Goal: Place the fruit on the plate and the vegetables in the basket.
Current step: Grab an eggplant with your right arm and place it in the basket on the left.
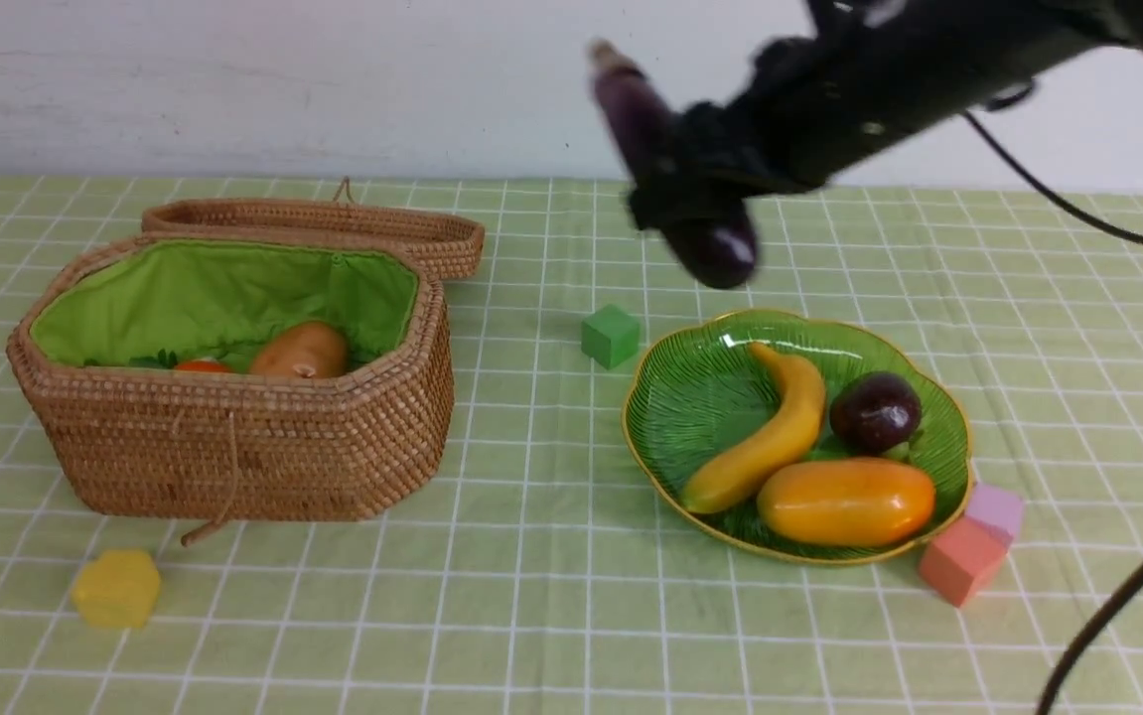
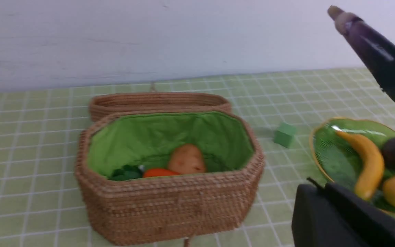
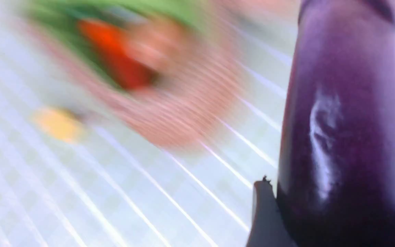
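Right gripper [image 1: 695, 199] in the air above the table, jaws clamped around the eggplant [image 1: 720, 248] mid-length — stem end tilted up, left of the plate [image 1: 675, 407], basket [image 1: 233, 447] well apart, left gripper [image 2: 324, 206] closed.

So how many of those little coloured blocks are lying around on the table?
4. A green block sits between basket and plate, a yellow block in front of the basket, and a pink block and lilac block touching beside the plate. More could hide behind the basket.
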